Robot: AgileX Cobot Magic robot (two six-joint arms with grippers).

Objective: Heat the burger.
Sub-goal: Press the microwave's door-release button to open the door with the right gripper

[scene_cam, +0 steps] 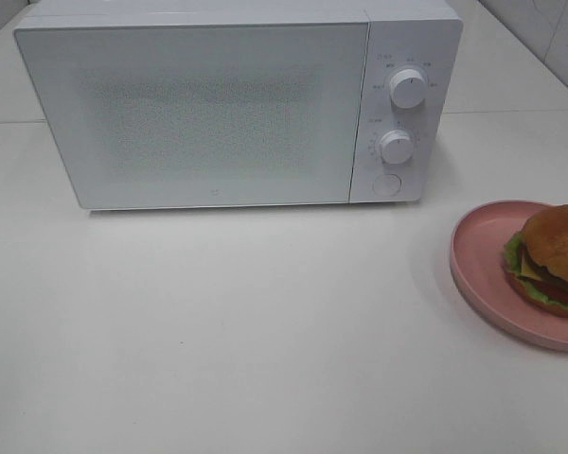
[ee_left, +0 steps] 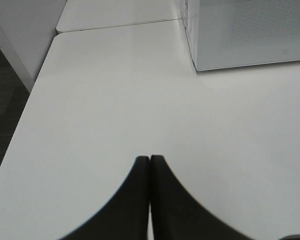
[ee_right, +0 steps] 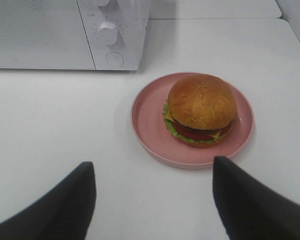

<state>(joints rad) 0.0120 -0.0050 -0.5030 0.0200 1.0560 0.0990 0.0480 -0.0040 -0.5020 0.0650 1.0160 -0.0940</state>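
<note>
The burger point(scene_cam: 557, 253) sits on a pink plate point(scene_cam: 477, 252) near the closed microwave point(scene_cam: 199, 113).

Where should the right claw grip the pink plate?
Probably the upturned rim of the plate on its bare side, left in the high view; the burger sits toward the right. Bring the open right claw in low from there, one finger inside the lip.

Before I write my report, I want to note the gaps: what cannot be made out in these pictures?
Inside of the microwave: hidden in every view by its closed, speckled door.
Markings around the knobs: too small in the high view, blurred in the right wrist view.
Burger and plate: cut off by the right edge of the high view.
Left pincer and right pincer: outside the high view.
</note>
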